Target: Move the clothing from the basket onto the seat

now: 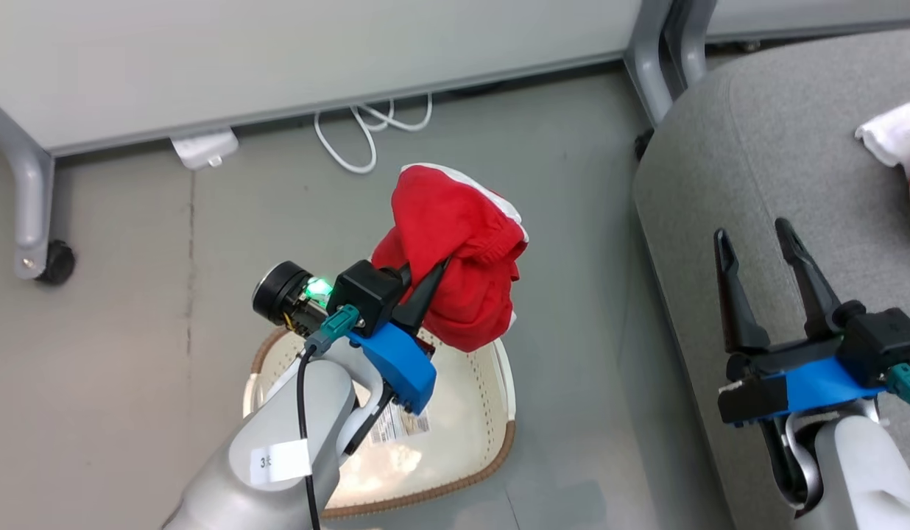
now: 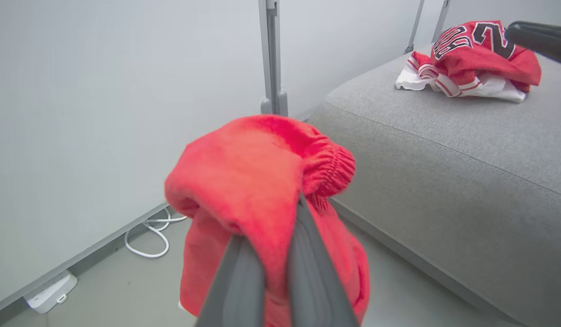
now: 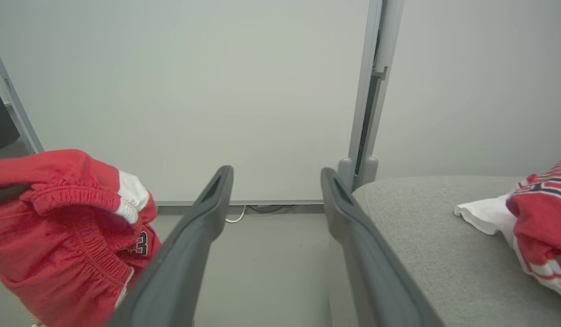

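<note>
1. Shorts (image 1: 455, 250), red with a gathered elastic waist and white trim: hanging bunched at the middle of the head view, clear above the basket (image 1: 508, 442), left of the seat (image 1: 757, 147) and not yet over it.
2. Left gripper (image 1: 429, 283): closed tight on a fold of the shorts just under the waistband, with cloth drooping to both sides.
3. Right gripper (image 1: 753, 243): at the lower right of the frame over the seat's edge, spread wide, holding nothing.
4. Jersey (image 1: 897, 140), red and white with black numerals: already lying crumpled on the seat at the right edge of the frame.
5. Basket floor: bare where visible, apart from a paper label (image 1: 400, 427).
6. Handling, as a judgement: light, limp and not fragile. Likely to swing and drape, and unlikely to slip from a pinch through doubled cloth. Best held at the thick waistband, as now. Needs enough height to clear the seat's rounded edge before release.
</note>
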